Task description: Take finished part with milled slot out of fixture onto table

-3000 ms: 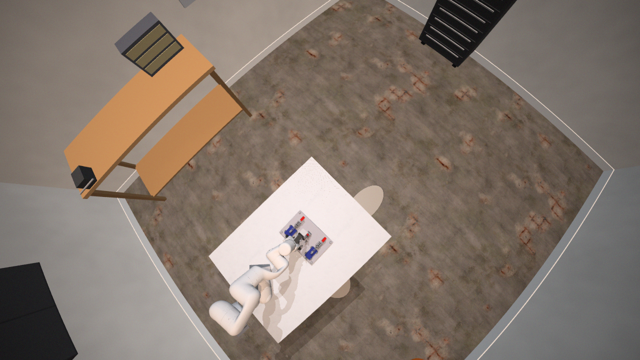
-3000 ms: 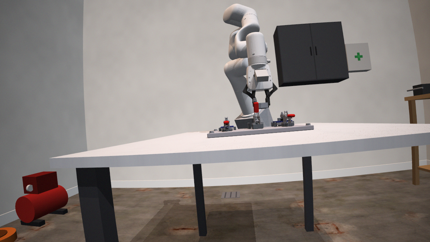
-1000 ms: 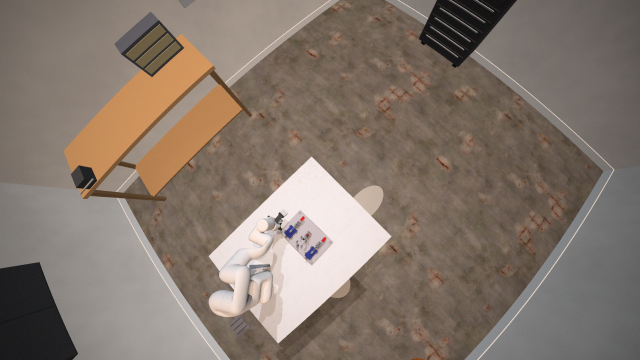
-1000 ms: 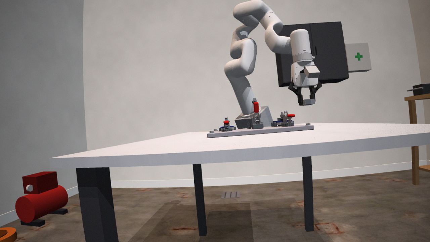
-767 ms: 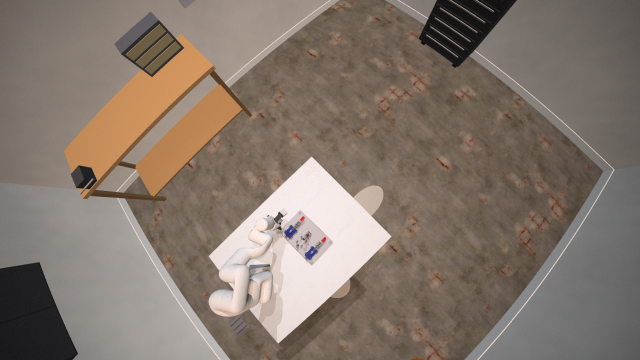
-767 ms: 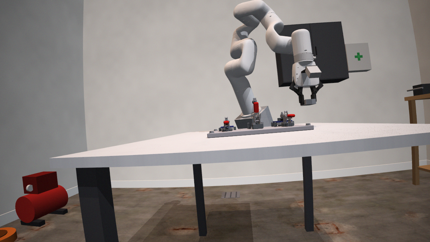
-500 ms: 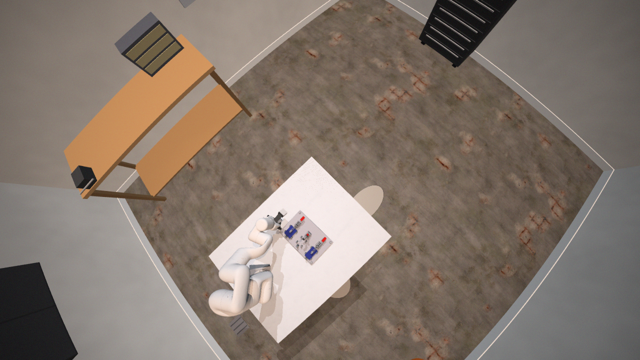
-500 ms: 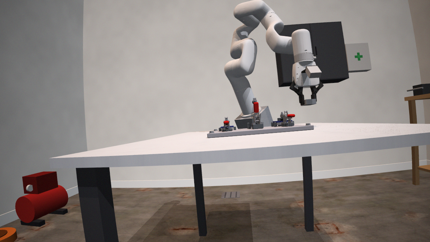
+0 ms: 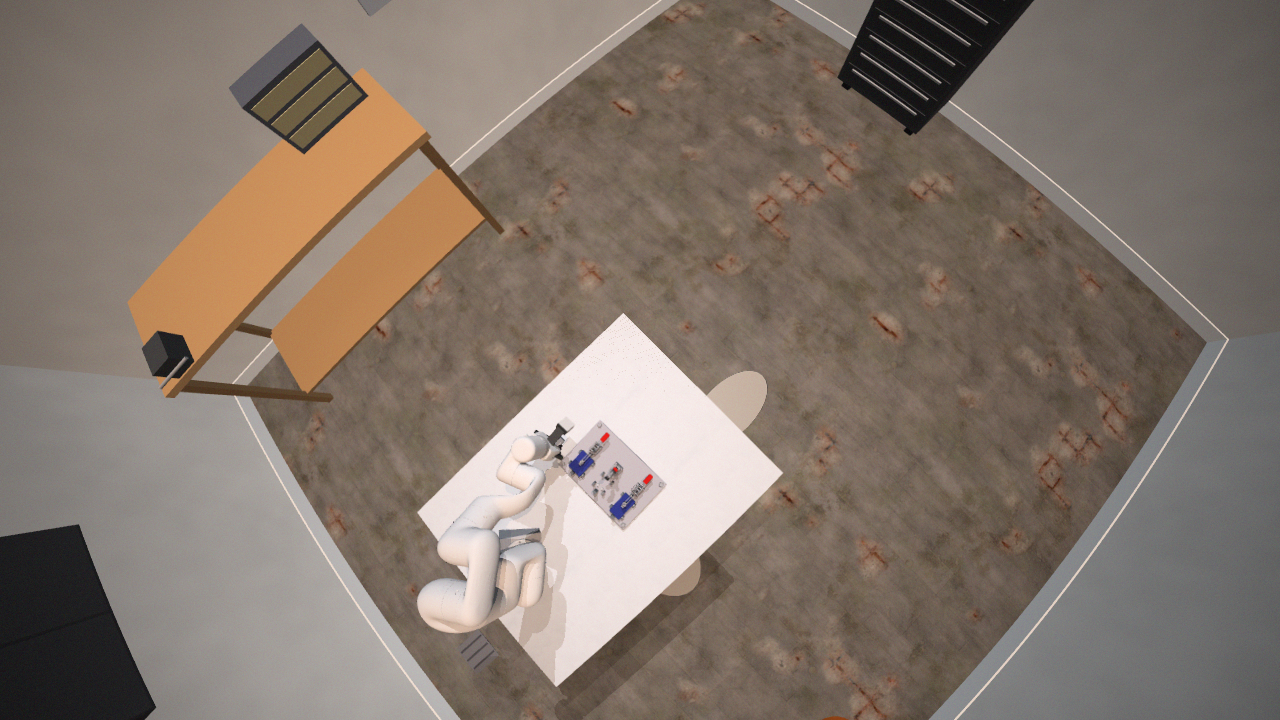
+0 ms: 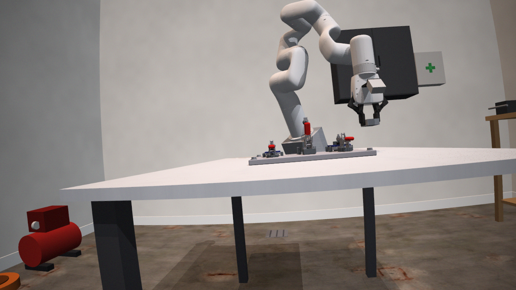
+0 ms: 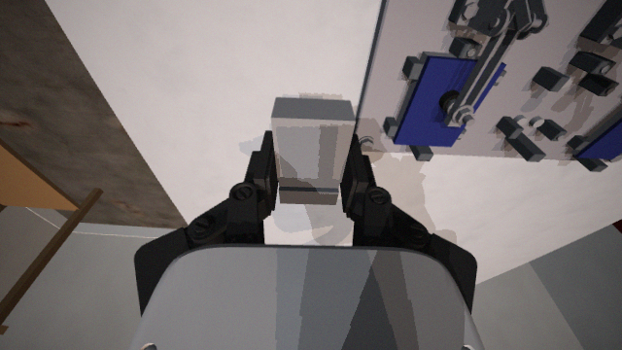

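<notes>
My gripper (image 11: pixel 310 150) (image 10: pixel 368 121) (image 9: pixel 562 433) is shut on the finished part (image 11: pixel 311 141) (image 10: pixel 370 123), a grey metal block with a dark slot line across it. It hangs high above the white table (image 9: pixel 626 376) (image 10: pixel 324 172) (image 11: pixel 194 73), just off the near end of the grey fixture plate (image 9: pixel 657 483) (image 10: pixel 313 158) (image 11: pixel 389 58). Two blue blanks (image 9: pixel 581 462) (image 9: pixel 620 509) (image 11: pixel 428 102) (image 11: pixel 604 143) lie in the outer nests under their clamp arms. The middle nest (image 11: pixel 535 122) is empty, and its red clamp handle (image 10: pixel 306 127) stands upright.
The arm's base (image 10: pixel 302 142) stands on the table behind the fixture. An orange workbench (image 9: pixel 268 205) (image 10: pixel 499 117) stands beyond the table's end. A black wall cabinet (image 10: pixel 393 61) is behind the gripper. A red compressor (image 10: pixel 48 241) is on the floor.
</notes>
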Controlling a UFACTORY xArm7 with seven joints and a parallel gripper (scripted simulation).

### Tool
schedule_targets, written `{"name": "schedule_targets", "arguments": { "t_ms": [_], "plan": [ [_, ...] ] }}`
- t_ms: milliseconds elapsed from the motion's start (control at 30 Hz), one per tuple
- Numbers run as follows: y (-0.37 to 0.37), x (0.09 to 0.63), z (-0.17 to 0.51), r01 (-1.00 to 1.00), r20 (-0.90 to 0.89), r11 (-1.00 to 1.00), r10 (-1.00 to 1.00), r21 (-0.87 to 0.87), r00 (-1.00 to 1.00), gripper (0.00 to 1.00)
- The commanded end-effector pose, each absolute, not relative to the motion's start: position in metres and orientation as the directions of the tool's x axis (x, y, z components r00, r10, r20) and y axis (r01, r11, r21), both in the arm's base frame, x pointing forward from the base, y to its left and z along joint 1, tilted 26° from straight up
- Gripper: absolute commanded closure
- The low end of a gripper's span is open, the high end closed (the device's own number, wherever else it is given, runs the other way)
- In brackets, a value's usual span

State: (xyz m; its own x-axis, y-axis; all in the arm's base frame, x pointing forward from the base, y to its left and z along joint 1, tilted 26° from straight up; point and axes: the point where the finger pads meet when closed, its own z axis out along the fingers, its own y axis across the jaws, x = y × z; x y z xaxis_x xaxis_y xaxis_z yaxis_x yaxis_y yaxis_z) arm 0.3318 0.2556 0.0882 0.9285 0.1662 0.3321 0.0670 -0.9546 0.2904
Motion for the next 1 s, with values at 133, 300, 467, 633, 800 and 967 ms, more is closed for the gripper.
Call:
{"name": "schedule_targets", "arguments": {
  "t_ms": [133, 300, 467, 633, 800, 967],
  "plan": [
    [0.257, 0.332, 0.089, 0.068, 0.334, -0.955, 0.167, 0.288, 0.928, 1.0],
    [0.256, 0.333, 0.087, 0.068, 0.334, -0.955, 0.167, 0.288, 0.928, 1.0],
    [0.255, 0.335, 0.083, 0.068, 0.334, -0.955, 0.167, 0.288, 0.928, 1.0],
    [0.254, 0.337, 0.076, 0.068, 0.334, -0.955, 0.167, 0.288, 0.928, 1.0],
    [0.251, 0.341, 0.066, 0.068, 0.334, -0.955, 0.167, 0.288, 0.928, 1.0],
    [0.249, 0.344, 0.06, 0.068, 0.334, -0.955, 0.167, 0.288, 0.928, 1.0]
  ]
}}
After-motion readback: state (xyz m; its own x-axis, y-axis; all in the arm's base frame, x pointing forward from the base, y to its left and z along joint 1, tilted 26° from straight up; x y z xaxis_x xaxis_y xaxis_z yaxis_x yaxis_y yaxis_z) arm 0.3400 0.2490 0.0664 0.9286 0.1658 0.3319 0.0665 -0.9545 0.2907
